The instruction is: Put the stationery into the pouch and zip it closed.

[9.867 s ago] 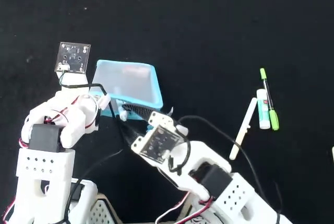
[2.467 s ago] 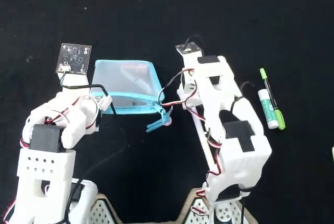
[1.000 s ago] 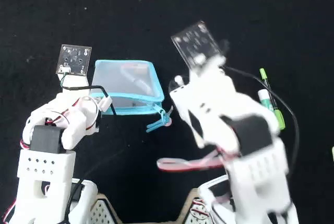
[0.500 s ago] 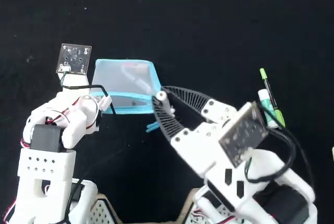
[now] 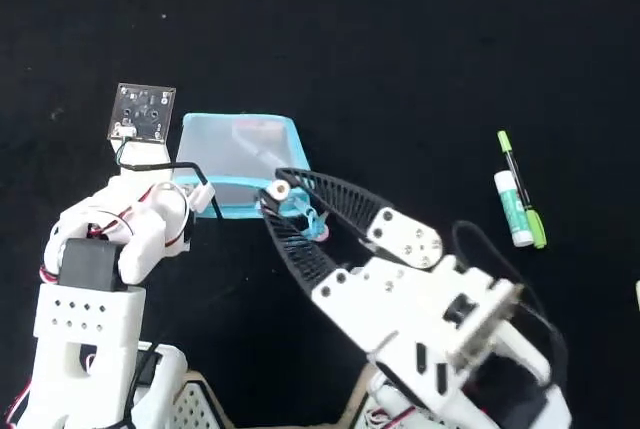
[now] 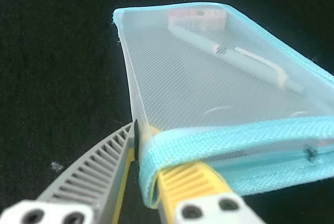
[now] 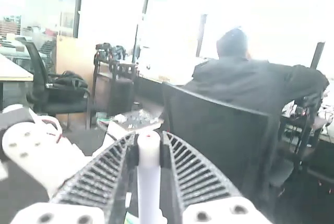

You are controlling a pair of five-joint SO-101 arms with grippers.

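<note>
**White stick held high above the table, left arm pinning the pouch**

The translucent mesh pouch with light-blue zip trim (image 5: 240, 154) lies flat on the black cloth table (image 5: 450, 69), left of centre. In the left wrist view we see through the pouch (image 6: 209, 83) to a slim white pen with a clip (image 6: 245, 59) and a small pink-and-white block (image 6: 198, 18), both inside. We can't tell whether the zip is open.

The left gripper (image 6: 142, 135) is clamped narrow on the pouch's near left corner, with a grey ribbed finger on one side of the blue trim and a yellow finger on the other. From the high view that left gripper (image 5: 205, 199) sits right at the pouch's near edge.

The right gripper (image 5: 272, 199) is high above the table, its black ribbed fingers closed around a white plastic stick (image 5: 278, 190) whose round end points up at the camera. In the right wrist view, the right gripper (image 7: 148, 140) has the stick (image 7: 147, 182) pinched between both fingers, standing along them. The light-blue zip pull (image 5: 314, 225) lies on the table well below those fingers.

A green pen (image 5: 521, 192) and a white glue stick with a green label (image 5: 511, 211) lie side by side near the table's right edge, well apart from the pouch.
</note>
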